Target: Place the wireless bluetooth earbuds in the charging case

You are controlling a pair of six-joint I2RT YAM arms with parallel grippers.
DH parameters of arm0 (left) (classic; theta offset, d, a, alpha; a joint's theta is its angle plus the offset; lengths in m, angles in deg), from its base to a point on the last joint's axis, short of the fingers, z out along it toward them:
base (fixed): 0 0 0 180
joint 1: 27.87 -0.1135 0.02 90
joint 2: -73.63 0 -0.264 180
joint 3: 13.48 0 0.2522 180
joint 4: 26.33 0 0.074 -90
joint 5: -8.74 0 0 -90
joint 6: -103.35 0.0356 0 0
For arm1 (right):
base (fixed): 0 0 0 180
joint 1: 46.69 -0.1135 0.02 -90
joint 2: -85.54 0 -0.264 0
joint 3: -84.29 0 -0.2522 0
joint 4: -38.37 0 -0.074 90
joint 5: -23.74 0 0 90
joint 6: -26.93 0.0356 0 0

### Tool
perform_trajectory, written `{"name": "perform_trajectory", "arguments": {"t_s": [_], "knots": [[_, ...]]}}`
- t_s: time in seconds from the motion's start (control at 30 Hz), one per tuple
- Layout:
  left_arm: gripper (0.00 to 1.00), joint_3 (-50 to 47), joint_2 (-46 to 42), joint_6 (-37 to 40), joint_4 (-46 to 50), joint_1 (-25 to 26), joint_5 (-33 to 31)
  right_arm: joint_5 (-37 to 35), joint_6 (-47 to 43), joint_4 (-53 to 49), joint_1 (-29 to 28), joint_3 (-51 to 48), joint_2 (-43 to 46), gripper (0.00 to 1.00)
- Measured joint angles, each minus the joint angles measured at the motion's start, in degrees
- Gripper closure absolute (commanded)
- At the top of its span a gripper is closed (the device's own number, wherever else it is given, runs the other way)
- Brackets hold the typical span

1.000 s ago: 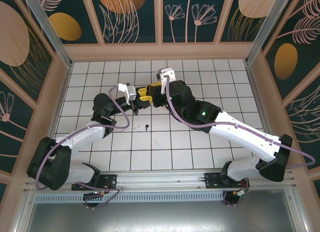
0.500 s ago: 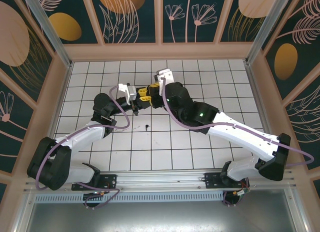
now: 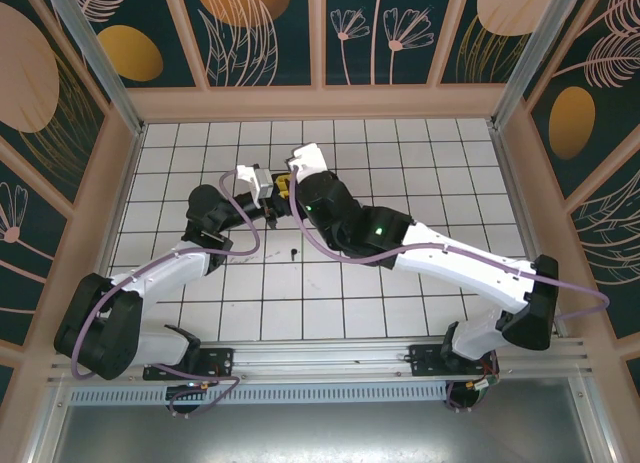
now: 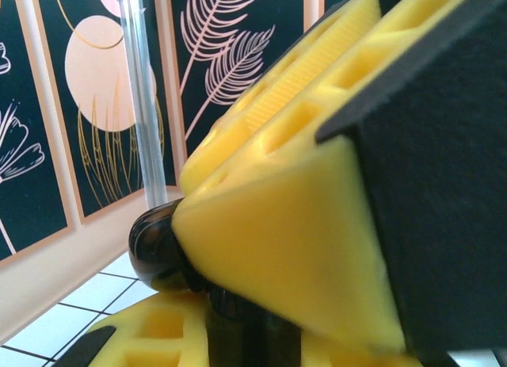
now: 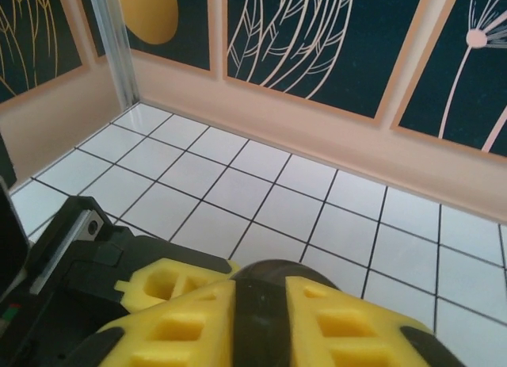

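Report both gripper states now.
Left gripper: shut on a black rounded object.
Right gripper: cannot tell whether open or shut.

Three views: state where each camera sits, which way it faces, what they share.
Top external: above and behind the bases, looking down on the tiled table; both arms show, left gripper and right gripper close together.
Left wrist: on the left arm, looking along its yellow fingers toward a leaf-patterned wall.
Right wrist: on the right arm, looking over its yellow fingers across the table to the wall.
Shared: tiles and patterned walls.
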Motion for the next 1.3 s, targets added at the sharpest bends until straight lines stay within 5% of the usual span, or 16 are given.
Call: {"name": "perform_trajectory", "arguments": {"t_s": [0.5, 0.77, 1.07, 1.3], "knots": [[1.00, -2.36, 2.60, -1.97, -8.33, 0.28, -2.51, 4.92, 8.35, -7.10, 2.82, 9.66, -3.26, 0.34], [1.00, -3.41, 3.45, -1.99, -10.62, 0.44, -3.21, 11.30, 15.39, -5.99, 6.51, 8.63, 3.54, 0.32], [1.00, -4.59, 3.87, -1.92, -13.68, 0.44, -7.32, 12.28, 29.16, -6.05, 12.70, -6.64, 17.77, 0.33], [1.00, -4.79, 3.48, 0.13, -14.25, 0.42, -14.03, 15.85, 39.47, -8.33, 14.36, -18.27, 12.22, 0.39]]}}
